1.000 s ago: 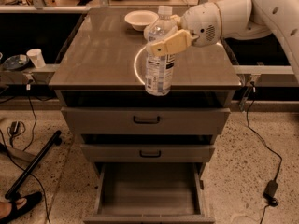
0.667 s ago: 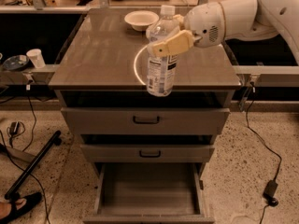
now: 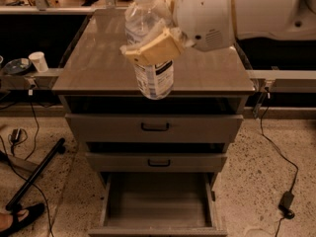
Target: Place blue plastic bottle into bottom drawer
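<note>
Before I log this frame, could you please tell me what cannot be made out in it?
Camera view: the far finger of the gripper, holding the blue plastic bottle, is hidden behind the bottle.
Camera view: the label print is too small to read.
Camera view: the bottom drawer front is cut off by the lower edge.

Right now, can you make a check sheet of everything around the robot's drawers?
Surface: cabinet top, nothing seen on the visible part.
Job's things: blue plastic bottle held upright in the air; bottom drawer open, nothing seen inside.
Clutter: white cup on the left ledge.
Grippers: end effector shut on the bottle's middle, above the drawers.
Cables: black cable with adapter on the floor, right.
Surroundings: black pole, shoe.
</note>
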{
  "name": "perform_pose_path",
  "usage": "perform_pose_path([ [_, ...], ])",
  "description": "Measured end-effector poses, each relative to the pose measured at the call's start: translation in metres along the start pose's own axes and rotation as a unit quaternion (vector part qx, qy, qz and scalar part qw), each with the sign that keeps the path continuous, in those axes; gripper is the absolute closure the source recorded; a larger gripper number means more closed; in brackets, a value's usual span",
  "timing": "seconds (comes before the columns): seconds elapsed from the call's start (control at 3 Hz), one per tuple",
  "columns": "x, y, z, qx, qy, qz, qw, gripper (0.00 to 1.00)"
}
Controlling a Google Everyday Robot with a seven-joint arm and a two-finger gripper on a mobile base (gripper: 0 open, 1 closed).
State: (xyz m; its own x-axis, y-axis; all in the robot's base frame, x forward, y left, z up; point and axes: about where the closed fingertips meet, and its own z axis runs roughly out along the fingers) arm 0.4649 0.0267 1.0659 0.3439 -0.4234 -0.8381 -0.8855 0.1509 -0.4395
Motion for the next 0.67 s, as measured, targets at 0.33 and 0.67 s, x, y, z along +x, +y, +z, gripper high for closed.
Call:
perform_pose_path([
  [0.33, 0.0097, -0.0014, -0.0039, 0.01, 0.011, 0.011, 0.9998, 1.0],
  [0.67, 0.0097, -0.0014, -0.0039, 0.01, 0.011, 0.011, 0.9998, 1.0],
])
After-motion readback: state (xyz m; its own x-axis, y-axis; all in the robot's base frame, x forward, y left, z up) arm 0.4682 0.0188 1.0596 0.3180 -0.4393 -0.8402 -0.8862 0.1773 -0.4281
